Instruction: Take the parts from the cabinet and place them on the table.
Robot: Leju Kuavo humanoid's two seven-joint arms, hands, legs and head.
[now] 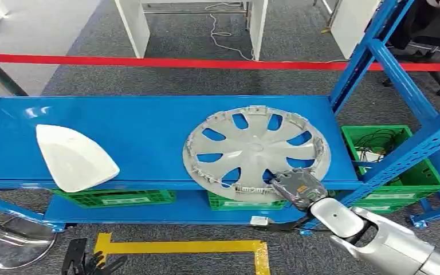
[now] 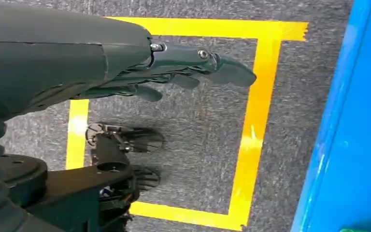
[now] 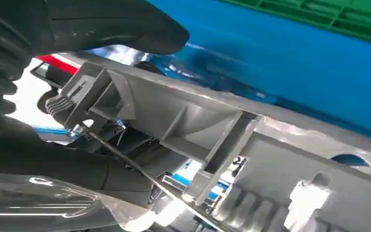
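We see the silver hubcap (image 1: 256,150) lying flat on the blue shelf (image 1: 143,123), with our right hand (image 1: 298,189) clamped on its near rim. A white curved panel (image 1: 71,156) rests well apart. Our left hand (image 2: 183,67) hangs over the yellow floor tape (image 2: 256,125), fingers loosely extended, holding nothing.

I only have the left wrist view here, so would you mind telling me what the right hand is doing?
Observer: The right hand grips the near rim of a silver hubcap on the blue shelf.
Operator: Thanks. Is anything else on that shelf?
Observer: Yes, a white part lies at the shelf's left end, apart from the hubcap.
Operator: And what is beneath it?
Observer: Green crates sit on the lower level.
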